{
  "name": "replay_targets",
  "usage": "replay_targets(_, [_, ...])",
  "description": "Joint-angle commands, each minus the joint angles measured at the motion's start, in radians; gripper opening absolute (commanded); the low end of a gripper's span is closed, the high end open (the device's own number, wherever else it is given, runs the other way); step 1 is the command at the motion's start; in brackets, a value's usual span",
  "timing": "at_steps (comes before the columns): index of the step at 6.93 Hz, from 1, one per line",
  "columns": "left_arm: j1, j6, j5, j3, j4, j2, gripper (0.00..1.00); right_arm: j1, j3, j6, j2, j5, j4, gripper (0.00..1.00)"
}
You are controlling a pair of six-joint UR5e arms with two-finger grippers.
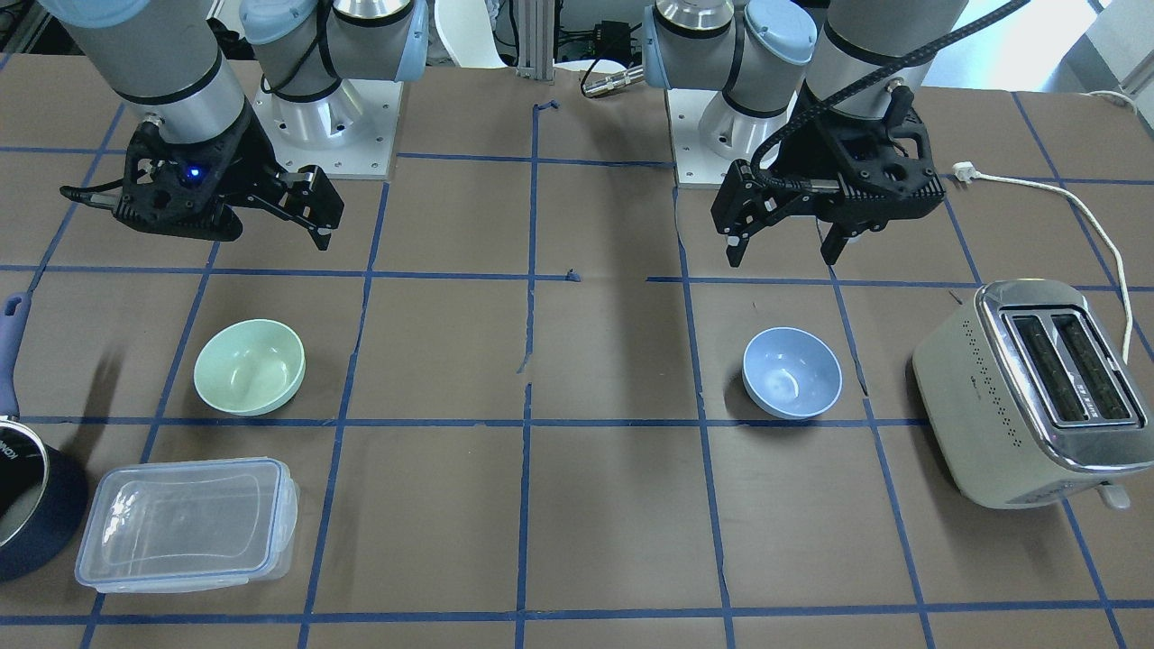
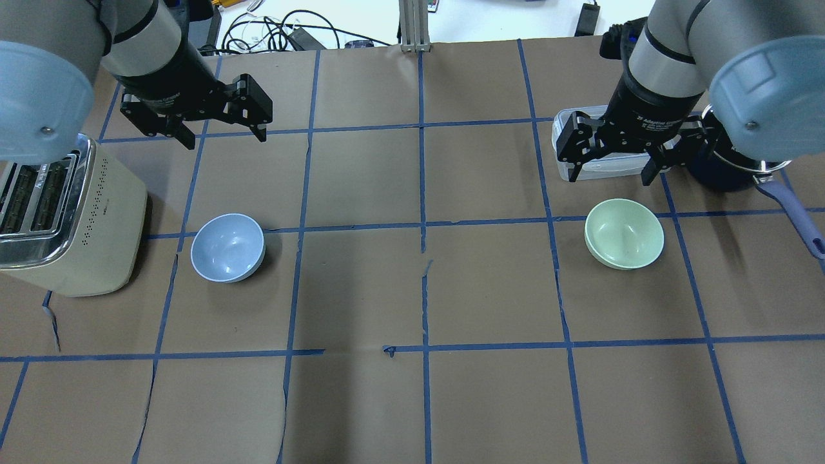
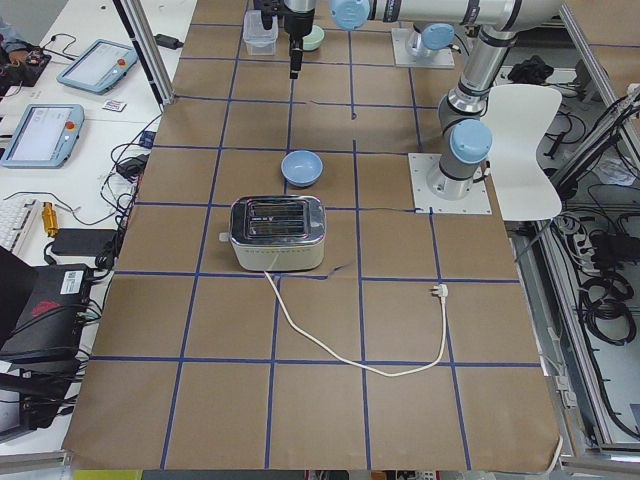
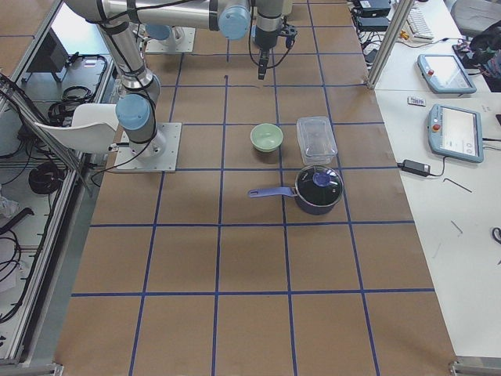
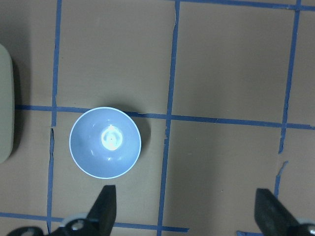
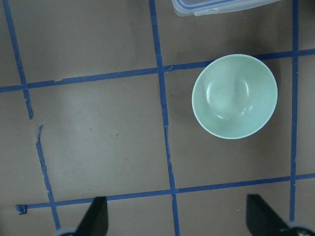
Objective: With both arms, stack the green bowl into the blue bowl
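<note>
The green bowl (image 1: pixel 250 367) sits upright on the brown paper table, on my right arm's side; it also shows in the overhead view (image 2: pixel 624 233) and the right wrist view (image 6: pixel 234 96). The blue bowl (image 1: pixel 792 372) sits upright on my left arm's side, seen in the overhead view (image 2: pixel 227 247) and the left wrist view (image 5: pixel 105 142). My right gripper (image 2: pixel 610 175) hangs open and empty above the table, beyond the green bowl. My left gripper (image 2: pixel 225 135) hangs open and empty, beyond the blue bowl. Both bowls are empty and far apart.
A cream toaster (image 1: pixel 1028 392) stands beside the blue bowl, its white cord (image 1: pixel 1082 198) trailing towards the robot. A clear lidded container (image 1: pixel 185 523) and a dark blue saucepan (image 1: pixel 27 505) sit near the green bowl. Blue tape lines grid the table.
</note>
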Motion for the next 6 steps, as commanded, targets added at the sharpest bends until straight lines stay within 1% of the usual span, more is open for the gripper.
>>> replay_targets(1, [0.001,0.0,0.002,-0.001,0.012,-0.005,1.0,-0.002,-0.001,-0.002,-0.004,-0.007,0.005,1.0])
replay_targets(6, [0.01,0.003,0.013,0.021,-0.047,-0.008,1.0,0.0,-0.001,0.005,-0.017,-0.011,-0.003,1.0])
